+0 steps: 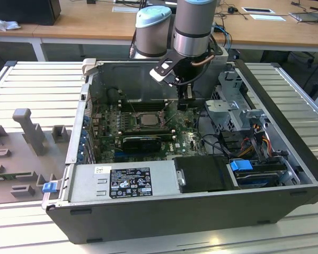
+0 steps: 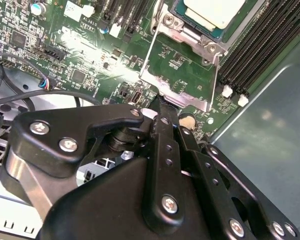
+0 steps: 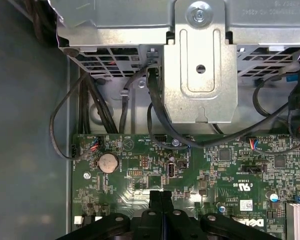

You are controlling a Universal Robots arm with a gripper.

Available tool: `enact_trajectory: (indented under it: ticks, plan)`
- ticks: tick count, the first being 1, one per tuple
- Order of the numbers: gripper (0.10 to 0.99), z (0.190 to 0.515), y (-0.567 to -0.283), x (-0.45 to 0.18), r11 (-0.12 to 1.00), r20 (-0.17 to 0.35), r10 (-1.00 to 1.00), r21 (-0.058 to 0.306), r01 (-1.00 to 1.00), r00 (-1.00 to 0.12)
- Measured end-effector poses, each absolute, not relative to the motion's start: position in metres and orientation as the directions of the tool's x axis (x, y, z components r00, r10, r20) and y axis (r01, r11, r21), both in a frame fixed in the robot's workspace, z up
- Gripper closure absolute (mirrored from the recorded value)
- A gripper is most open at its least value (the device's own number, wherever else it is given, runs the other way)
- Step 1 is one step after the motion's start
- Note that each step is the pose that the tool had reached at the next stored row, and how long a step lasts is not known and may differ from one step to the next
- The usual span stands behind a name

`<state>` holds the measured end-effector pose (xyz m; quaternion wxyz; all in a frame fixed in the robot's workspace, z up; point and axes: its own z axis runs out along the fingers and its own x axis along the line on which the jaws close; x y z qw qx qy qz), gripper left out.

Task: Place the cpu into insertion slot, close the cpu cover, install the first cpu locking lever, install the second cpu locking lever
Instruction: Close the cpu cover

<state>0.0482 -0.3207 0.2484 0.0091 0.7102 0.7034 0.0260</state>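
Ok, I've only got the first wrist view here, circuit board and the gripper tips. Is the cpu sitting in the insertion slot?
Observer: Yes. In the second wrist view the cpu sits in the insertion slot.
Operator: And is the cpu cover down over it?
Observer: No. The cpu cover is swung open, clear of the cpu, with the motherboard showing through its cut-out.
Operator: Where's the gripper relative to that cover?
Observer: The gripper has its tip at the cover's free edge, on the side away from the cpu.
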Motion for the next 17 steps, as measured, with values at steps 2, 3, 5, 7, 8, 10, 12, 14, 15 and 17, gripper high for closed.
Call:
enact_trajectory:
  ticks: [2,3,5,7,8,10,12,14,15,17]
  plan:
    - [0.98,0.248,-0.321,0.048,-0.01,0.024,1.0,0.05,0.999,0.009]
    - [0.98,0.248,-0.321,0.046,-0.01,0.024,1.0,0.05,0.999,0.009]
    - [0.98,0.248,-0.321,0.043,-0.01,0.024,1.0,0.05,0.999,0.009]
    - [0.98,0.248,-0.321,0.041,-0.01,0.024,1.0,0.05,0.999,0.009]
    - [0.98,0.248,-0.321,0.038,-0.01,0.024,1.0,0.05,0.999,0.009]
    - [0.98,0.248,-0.321,0.036,-0.01,0.024,1.0,0.05,0.999,0.009]
    - [0.98,0.248,-0.321,0.035,-0.01,0.024,1.0,0.05,0.999,0.009]
    - [0.98,0.248,-0.321,0.033,-0.01,0.024,1.0,0.05,0.999,0.009]
    - [0.98,0.248,-0.321,0.033,-0.01,0.024,1.0,0.05,0.999,0.009]
    - [0.98,0.248,-0.321,0.031,-0.01,0.024,1.0,0.05,0.999,0.009]
